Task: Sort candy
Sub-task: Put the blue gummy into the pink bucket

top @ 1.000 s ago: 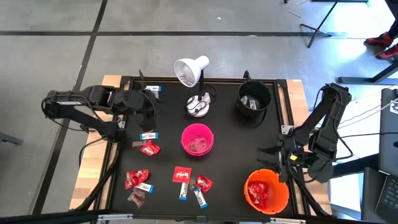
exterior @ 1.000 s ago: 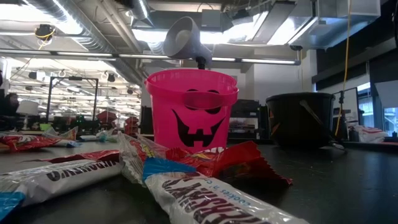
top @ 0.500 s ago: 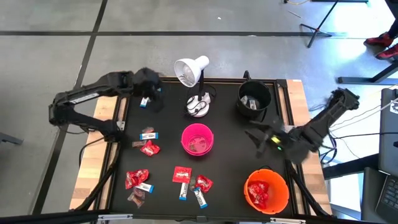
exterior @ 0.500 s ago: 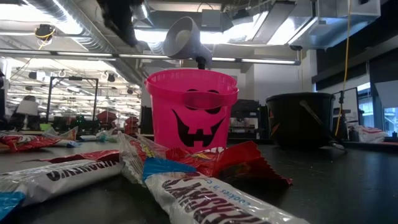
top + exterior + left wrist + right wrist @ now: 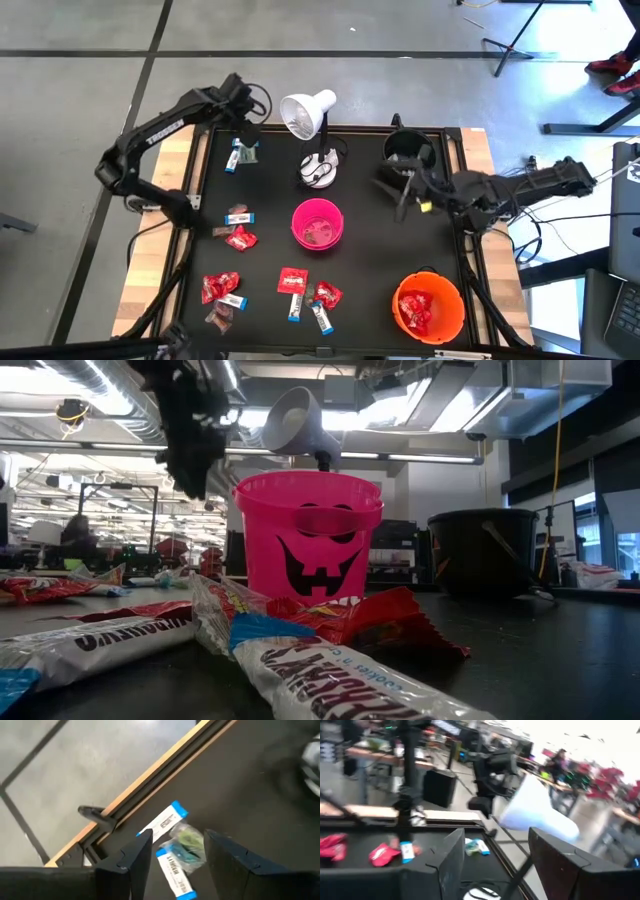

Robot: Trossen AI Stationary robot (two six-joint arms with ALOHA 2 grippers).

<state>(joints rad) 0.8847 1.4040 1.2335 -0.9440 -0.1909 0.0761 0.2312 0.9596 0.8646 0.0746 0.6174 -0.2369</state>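
Above far-corner candy (image 5: 240, 155), left gripper (image 5: 250, 133) open, right gripper (image 5: 400, 195) seemingly open

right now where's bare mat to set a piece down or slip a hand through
Bare mat lies between the pink bucket and orange bucket, and between the far-left bars and lamp. The near-left candy is crowded. The right gripper hangs by the black bucket.

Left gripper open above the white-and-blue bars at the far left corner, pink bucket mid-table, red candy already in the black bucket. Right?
Not quite: the red candy lies in the orange bucket, not the black bucket, as the high view shows. The rest stands.
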